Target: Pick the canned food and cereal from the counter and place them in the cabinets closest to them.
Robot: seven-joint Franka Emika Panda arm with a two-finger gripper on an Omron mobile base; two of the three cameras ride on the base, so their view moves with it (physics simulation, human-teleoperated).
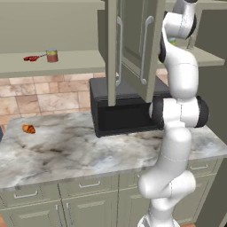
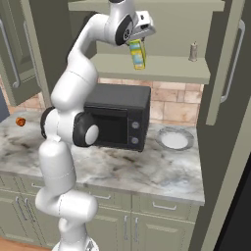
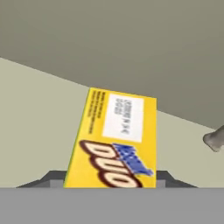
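Observation:
My gripper [image 2: 134, 43] is raised into the open cabinets [image 2: 162, 73] above the microwave and is shut on the cereal [image 2: 138, 55], a slim yellow box. The box hangs tilted, its lower end just over the pale green shelf; I cannot tell whether it touches. In the hand view the cereal [image 3: 114, 140] sits between the gripper [image 3: 109, 180] fingers, with the shelf and back wall behind it. The canned food [image 1: 52, 55], a short red-orange can, stands on the shelf of the cabinets [image 1: 66, 64] to the left. The marbled counter [image 1: 66, 150] lies below.
A small grey bottle [image 2: 194, 51] stands on the same shelf, right of the box. Open cabinet doors [image 1: 133, 48] hang over the black microwave [image 2: 117, 122]. A flat red thing [image 1: 31, 58] lies beside the can. A croissant [image 1: 29, 129] and a round plate [image 2: 175, 140] are on the counter.

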